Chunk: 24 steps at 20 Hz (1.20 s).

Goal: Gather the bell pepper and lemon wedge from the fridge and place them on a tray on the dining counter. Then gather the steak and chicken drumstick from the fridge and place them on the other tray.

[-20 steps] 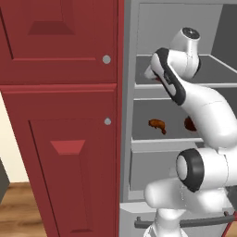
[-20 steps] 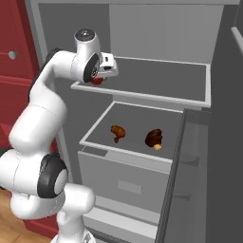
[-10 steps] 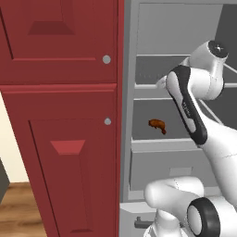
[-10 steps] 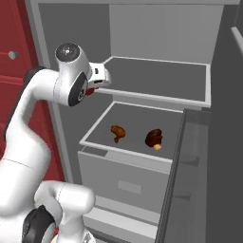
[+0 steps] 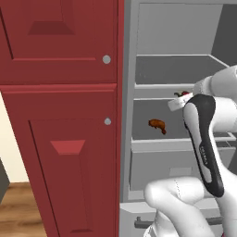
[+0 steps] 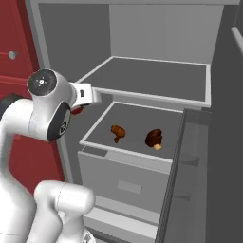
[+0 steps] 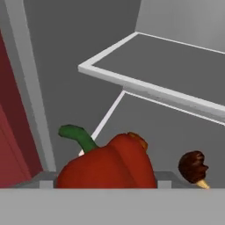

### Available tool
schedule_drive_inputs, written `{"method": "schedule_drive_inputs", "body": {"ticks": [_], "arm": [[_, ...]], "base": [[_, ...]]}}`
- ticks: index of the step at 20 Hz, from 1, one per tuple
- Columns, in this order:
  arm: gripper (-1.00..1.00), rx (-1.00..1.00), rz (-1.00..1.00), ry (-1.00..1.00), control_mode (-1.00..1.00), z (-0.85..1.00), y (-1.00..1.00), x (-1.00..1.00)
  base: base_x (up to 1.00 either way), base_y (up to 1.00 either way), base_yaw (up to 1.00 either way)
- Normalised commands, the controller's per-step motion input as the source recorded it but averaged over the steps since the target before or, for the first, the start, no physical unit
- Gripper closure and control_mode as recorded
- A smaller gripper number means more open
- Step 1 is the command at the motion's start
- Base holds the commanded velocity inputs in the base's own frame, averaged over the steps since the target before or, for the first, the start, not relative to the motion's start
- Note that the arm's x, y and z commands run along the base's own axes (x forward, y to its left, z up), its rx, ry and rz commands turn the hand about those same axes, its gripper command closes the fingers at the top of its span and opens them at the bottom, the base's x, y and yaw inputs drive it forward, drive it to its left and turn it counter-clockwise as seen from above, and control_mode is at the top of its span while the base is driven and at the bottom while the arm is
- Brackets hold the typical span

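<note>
Holding the red bell pepper (image 7: 107, 165) at the bottom centre of the hand view, the tool (image 6: 76, 110) has its jaws set wide around it. Smooth, rounded and light, it could slip; gripping across the body looks safest.

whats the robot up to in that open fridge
The white arm is working at the open fridge with a red bell pepper between its gripper fingers, jaws spread wide around it, as the hand view shows. The hand sits at the fridge's left edge, by the shelves. Two pieces of meat lie on the lower shelf: a chicken drumstick and a darker piece, probably the steak. No tray is in sight.
</note>
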Motion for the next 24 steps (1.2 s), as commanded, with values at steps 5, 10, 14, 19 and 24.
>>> {"method": "schedule_drive_inputs", "body": {"ticks": [5, 10, 14, 19, 24], "arm": [[1.00, 0.00, 0.00, -0.01, 1.00, 0.04, 0.00, -0.80], [1.00, 0.00, 0.00, 0.00, 1.00, 0.00, 0.00, 0.00], [1.00, 0.00, 0.00, 0.00, 1.00, 0.00, 0.00, 0.00], [1.00, 0.00, 0.00, 0.00, 1.00, 0.00, 0.00, 0.00], [1.00, 0.00, 0.00, 0.00, 1.00, 0.00, 0.00, 0.00]], "base": [[-0.20, 0.00, 0.00], [-1.00, 0.02, 0.00], [-1.00, 0.02, -0.01], [-1.00, 0.12, -0.06], [-1.00, 0.04, -0.01]]}}
